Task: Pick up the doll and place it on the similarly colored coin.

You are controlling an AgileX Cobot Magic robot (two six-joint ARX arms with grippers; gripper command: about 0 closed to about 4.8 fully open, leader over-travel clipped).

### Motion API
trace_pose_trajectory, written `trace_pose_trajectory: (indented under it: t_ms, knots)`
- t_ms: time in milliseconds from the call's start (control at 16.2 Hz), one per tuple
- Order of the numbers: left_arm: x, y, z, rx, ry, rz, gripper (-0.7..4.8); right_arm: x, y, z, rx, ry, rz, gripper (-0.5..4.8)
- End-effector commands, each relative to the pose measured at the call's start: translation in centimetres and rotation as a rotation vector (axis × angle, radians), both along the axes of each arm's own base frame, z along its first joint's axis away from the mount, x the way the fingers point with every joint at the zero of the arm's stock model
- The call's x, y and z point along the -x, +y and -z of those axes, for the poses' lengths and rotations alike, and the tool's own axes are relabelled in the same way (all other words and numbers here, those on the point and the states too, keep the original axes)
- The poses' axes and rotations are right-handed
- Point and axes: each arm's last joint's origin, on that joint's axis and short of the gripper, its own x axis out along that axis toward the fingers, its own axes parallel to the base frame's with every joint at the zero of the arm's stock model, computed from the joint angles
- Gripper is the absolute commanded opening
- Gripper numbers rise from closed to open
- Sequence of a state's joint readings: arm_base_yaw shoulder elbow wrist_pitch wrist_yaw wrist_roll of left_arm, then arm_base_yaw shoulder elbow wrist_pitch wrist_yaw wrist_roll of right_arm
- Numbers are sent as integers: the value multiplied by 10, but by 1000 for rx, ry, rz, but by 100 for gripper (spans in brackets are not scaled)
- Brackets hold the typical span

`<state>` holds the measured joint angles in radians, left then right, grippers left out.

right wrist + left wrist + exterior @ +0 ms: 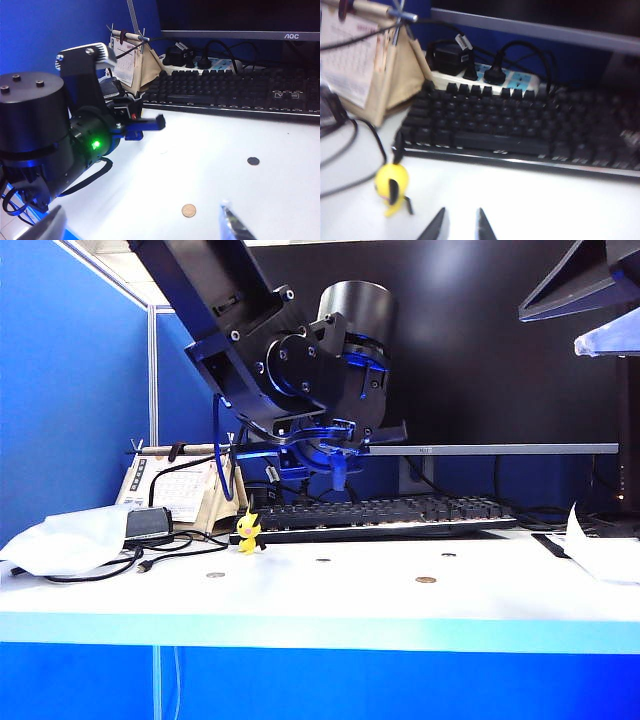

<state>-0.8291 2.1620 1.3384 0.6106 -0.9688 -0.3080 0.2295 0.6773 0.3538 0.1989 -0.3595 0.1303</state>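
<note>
One doll, four coins, brassy coin among them; left gripper jaws narrow, empty; right gripper jaws wide

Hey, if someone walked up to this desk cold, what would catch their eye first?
Probably the big black left arm looming over the white table, its empty left hand hanging near the tiny yellow doll that stands in front of the black keyboard. Next, the brassy coin lying alone on the table well below the wide-open fingers of the right hand.
</note>
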Motion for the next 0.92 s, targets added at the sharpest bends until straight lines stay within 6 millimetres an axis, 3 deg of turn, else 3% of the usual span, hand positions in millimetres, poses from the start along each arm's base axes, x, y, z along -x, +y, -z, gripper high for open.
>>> trace_pose_trajectory:
  t_ms: [62,246,308,369,431,554,923]
  knots:
    - [-6,6,-4,22,-7,-7,80,1,3,-2,-1,-10,-11,391]
    - [-17,16,-3,29,13,42,98,2,5,5,4,10,-19,391]
    - [-25,22,-4,53,7,70,199,2,5,6,6,16,-20,391]
    - [-32,28,-4,72,10,101,388,2,5,6,5,14,-20,391]
    - [-38,35,-5,82,7,113,479,2,5,6,5,14,-20,391]
    - [-47,48,-4,79,11,87,479,2,5,6,5,14,-20,391]
    - [-47,45,23,-40,113,94,479,2,5,5,4,8,-20,391]
